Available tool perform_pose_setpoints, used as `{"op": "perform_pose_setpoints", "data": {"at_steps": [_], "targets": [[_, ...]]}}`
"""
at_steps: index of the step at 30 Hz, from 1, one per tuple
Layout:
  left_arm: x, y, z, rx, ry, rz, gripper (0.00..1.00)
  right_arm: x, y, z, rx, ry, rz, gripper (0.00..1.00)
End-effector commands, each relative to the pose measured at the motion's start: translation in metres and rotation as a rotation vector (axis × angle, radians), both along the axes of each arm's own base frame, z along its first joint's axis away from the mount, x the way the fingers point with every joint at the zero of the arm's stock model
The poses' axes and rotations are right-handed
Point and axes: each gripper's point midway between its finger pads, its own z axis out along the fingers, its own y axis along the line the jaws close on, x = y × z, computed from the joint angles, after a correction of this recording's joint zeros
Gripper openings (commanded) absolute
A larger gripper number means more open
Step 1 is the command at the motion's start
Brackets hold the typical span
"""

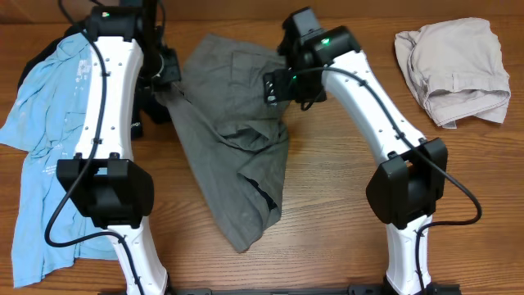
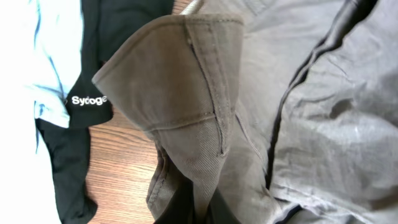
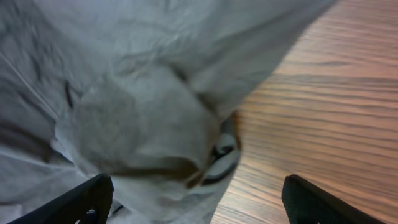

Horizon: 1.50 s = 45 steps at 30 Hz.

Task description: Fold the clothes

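Spreading across the whole overhead view, a brown wood-grain desk (image 1: 327, 246) is carrying four garments; nothing of the room beyond it is showing. The grey-olive shorts (image 1: 237, 139) are lying crumpled in the middle of the desk, running from the far edge toward the near edge and narrowing to a rumpled end, with creases and a dark seam line crossing the cloth. A light blue shirt (image 1: 41, 123) is sprawling along the left edge, partly under the left arm, and a black shirt (image 2: 68, 155) bearing a small white logo is peeking out beside it. Beige shorts (image 1: 454, 70) are sitting bunched at the far right corner, well apart from the rest.

The left gripper (image 1: 166, 75) is clenching the left side of the grey-olive shorts, the thick stitched waistband (image 2: 186, 87) rising folded toward its camera. The right gripper (image 3: 199, 199) is hanging over the shorts' far right part, jaws spread wide, gripping nothing.
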Motion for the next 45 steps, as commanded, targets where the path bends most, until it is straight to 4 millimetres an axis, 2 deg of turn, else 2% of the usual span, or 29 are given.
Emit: {"op": "perform_pose_setpoints", "data": {"at_steps": [1,5,12,15,18,21,25,28,30,32,33,35,36,40,42,45], "targets": [[0.003,0.007,0.003,-0.047,-0.012,0.06,0.04,-0.012,0.023,0.001,-0.05,-0.053,0.071,0.91],[0.003,0.01,0.003,-0.048,-0.012,0.067,0.04,-0.025,0.038,0.0,-0.11,-0.084,0.133,0.89],[0.003,0.01,0.003,-0.048,-0.015,0.067,0.04,-0.062,0.065,-0.004,-0.171,-0.093,0.413,0.88],[0.003,0.01,0.003,-0.048,-0.015,0.066,0.04,-0.066,0.071,-0.004,-0.183,-0.117,0.505,0.87],[0.003,0.01,0.003,-0.048,-0.015,0.066,0.04,-0.063,0.076,-0.007,-0.182,-0.148,0.547,0.85],[0.003,0.01,0.003,-0.048,-0.015,0.065,0.04,-0.06,0.078,-0.028,-0.187,-0.169,0.606,0.8],[0.003,0.01,0.003,-0.047,-0.014,0.062,0.04,-0.064,0.074,-0.054,-0.206,-0.161,0.668,0.78],[0.003,0.01,0.003,-0.047,-0.014,0.062,0.04,-0.059,0.077,-0.055,-0.2,-0.182,0.662,0.7],[0.003,0.01,0.003,-0.047,-0.014,0.062,0.04,-0.05,0.08,-0.051,-0.195,-0.218,0.631,0.59],[0.003,0.01,0.003,-0.047,-0.014,0.062,0.04,-0.039,0.08,-0.045,-0.203,-0.252,0.579,0.26],[0.003,0.01,0.003,-0.047,-0.014,0.062,0.04,-0.033,0.079,-0.042,-0.207,-0.269,0.552,0.16],[0.003,0.01,0.003,-0.047,-0.013,0.062,0.04,-0.026,0.078,-0.035,-0.203,-0.286,0.521,0.11],[0.003,0.01,0.003,-0.047,-0.013,0.062,0.04,-0.022,0.077,-0.033,-0.199,-0.292,0.506,0.04],[0.001,0.01,0.003,-0.047,-0.007,0.062,0.04,-0.006,0.061,-0.027,-0.2,-0.287,0.373,0.04],[0.001,0.01,0.002,-0.046,-0.004,0.058,0.04,0.004,0.043,-0.024,-0.192,-0.268,0.265,0.04],[0.001,0.01,0.002,-0.045,-0.004,0.051,0.04,0.025,0.0,-0.01,-0.171,-0.223,0.05,0.04]]}}
